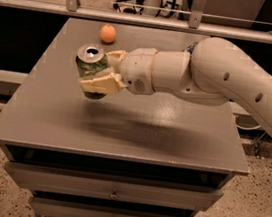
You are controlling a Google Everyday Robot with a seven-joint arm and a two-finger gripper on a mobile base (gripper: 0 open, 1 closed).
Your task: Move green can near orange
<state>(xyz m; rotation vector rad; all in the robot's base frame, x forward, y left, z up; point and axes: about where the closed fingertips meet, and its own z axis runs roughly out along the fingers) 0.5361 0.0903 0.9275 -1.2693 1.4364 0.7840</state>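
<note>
Green can (91,69) stands upright in the closed jaws, one cream finger across its front and the other behind it, with the silver top showing. The jaws are at about 10 o'clock on the grey counter (173,131), at the end of the white arm (231,78) that reaches in from 3 o'clock. A dark patch under the can suggests it hangs just clear of the surface, though that is not certain. The orange (107,33) lies at roughly 12 o'clock from the can, near the far edge of the counter, apart from the can but not far off.

The step in hand looks like the carry toward the fruit, with only a short way left. To do it well, travel low and hold the can level. Aim for a spot just beside the orange, not at the fruit itself: it is round, would roll if nudged, and the far edge is close. Set the base flat before letting go, then back out toward 3 o'clock so the fingers neither tip the can nor brush the orange
</note>
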